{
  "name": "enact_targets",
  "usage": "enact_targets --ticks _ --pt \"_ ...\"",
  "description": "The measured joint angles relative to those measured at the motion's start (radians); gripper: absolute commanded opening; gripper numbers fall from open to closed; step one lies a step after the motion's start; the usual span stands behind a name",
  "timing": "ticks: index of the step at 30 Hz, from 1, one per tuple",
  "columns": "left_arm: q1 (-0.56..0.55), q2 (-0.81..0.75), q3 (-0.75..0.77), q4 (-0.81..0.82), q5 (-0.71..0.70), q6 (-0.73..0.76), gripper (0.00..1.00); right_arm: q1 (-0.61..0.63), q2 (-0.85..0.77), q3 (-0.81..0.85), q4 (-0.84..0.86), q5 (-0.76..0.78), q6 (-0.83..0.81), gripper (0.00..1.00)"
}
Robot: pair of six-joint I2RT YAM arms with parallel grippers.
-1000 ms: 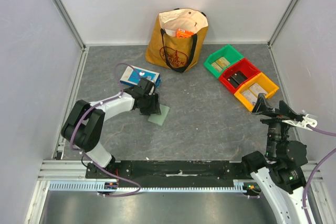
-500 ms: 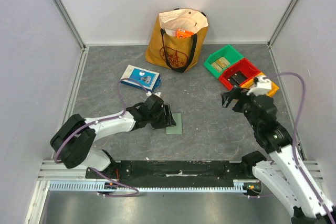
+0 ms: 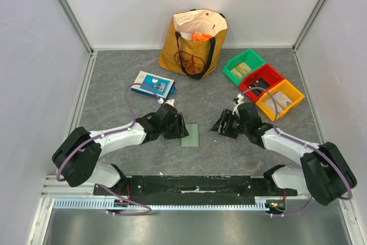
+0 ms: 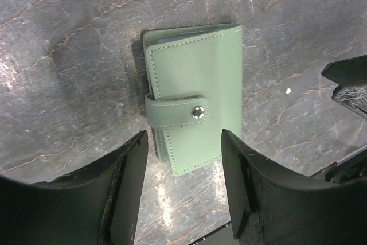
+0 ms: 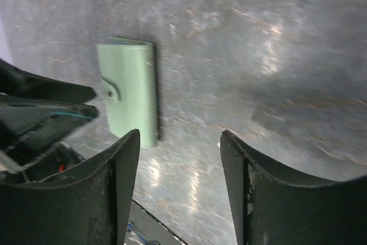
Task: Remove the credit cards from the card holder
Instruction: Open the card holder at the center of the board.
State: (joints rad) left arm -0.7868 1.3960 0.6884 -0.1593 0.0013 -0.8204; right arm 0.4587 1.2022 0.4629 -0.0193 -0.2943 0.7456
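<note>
Left hand open, empty; right hand open, empty; one card holder closed, flat between two hands

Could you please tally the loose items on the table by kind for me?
Bag: 1
Bins: 3, green, red, yellow
Box: 1
Wallet: 1
Total: 6
</note>
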Motion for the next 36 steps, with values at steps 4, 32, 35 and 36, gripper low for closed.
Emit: enact_targets --ticks 4,32,35,36 --pt "0.0 0.038 0.006 -0.004 0.0 0.02 0.59 0.035 0.123 -0.003 0.182 -0.061 0.06 0.61" --pt "0.016 0.034 -0.133 0.216 0.046 -0.122 0.02 0.152 0.443 -0.016 0.633 -0.169 0.139 0.59" --pt "0.03 0.013 -0.177 0.262 0.053 -0.167 0.02 0.151 0.472 -0.017 0.684 -0.178 0.145 0.58" --pt "0.036 0.007 -0.193 0.28 0.058 -0.184 0.02 0.151 0.48 -0.017 0.697 -0.18 0.146 0.57"
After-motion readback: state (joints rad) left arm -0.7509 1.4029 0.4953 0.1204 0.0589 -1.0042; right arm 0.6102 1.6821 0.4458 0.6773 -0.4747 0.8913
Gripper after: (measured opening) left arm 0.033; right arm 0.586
